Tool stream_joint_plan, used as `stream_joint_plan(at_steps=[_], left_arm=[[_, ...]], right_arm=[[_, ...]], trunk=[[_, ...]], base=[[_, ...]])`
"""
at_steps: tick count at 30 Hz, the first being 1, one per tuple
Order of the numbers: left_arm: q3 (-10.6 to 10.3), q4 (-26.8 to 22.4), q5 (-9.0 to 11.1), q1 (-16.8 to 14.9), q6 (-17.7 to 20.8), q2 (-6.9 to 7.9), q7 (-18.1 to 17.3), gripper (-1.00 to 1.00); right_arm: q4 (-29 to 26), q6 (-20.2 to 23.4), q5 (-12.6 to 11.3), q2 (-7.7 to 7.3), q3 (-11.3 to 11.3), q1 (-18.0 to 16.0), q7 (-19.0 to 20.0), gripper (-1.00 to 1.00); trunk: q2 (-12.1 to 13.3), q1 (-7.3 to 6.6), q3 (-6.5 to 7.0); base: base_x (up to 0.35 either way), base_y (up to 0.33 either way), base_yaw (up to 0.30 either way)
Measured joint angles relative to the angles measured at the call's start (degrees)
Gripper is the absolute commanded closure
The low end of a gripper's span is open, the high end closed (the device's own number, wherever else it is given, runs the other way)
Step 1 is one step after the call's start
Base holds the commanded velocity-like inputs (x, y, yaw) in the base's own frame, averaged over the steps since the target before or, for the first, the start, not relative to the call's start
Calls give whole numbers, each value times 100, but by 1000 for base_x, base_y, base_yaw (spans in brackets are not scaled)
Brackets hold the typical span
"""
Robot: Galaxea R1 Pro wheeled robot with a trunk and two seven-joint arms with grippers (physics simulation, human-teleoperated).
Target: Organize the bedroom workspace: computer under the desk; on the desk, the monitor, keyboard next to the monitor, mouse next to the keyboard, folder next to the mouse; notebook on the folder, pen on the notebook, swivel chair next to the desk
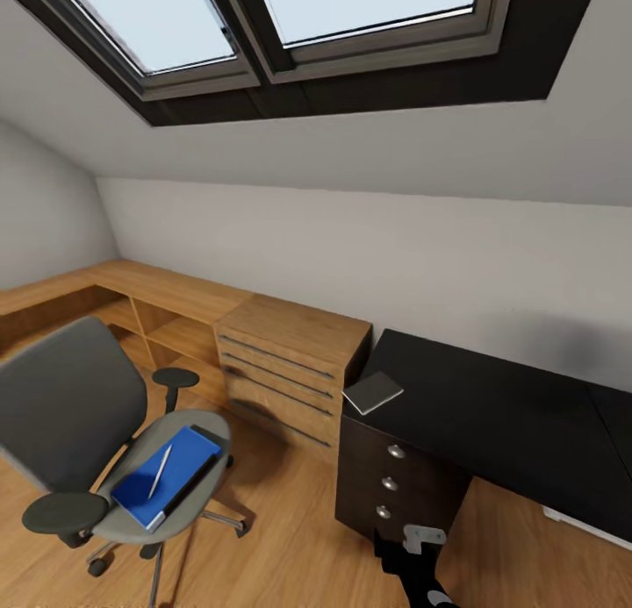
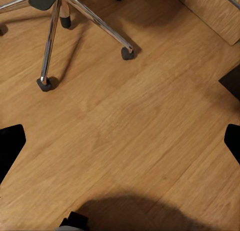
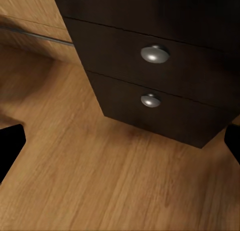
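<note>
Bedroom workspace, folder (image 1: 167, 477) not yet moved to the table (image 1: 491, 415).

Head view: the blue folder lay on the swivel chair (image 1: 96, 441) seat, the pen (image 1: 160, 470) on it; the notebook (image 1: 373, 391) sat on the table's corner. Left wrist view: chair base (image 2: 70, 21) over floor (image 2: 130, 141), fingers (image 2: 11, 146) spread wide. Right wrist view: drawer knobs (image 3: 154, 54), fingers (image 3: 10, 147) wide.

Daylight comes in from the skylights (image 1: 263, 20), soft and even. Faint shadows pool under the swivel chair (image 1: 96, 441) and desk (image 1: 491, 415). Edges bend wide; renders look slightly soft.
</note>
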Motion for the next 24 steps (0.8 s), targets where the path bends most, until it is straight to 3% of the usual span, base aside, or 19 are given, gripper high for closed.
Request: stream_joint_plan(at_steps=[15, 24], left_arm=[[1, 2, 7, 0, -2, -2, -1, -100], [0, 2, 7, 0, -1, -1, -2, -100]], right_arm=[[1, -202, 17, -2, 11, 6, 0, -100], [0, -229, 9, -4, 7, 9, -68, -100]], trunk=[[0, 0, -126], [0, 0, -156]], base=[[0, 101, -77], [0, 4, 228]])
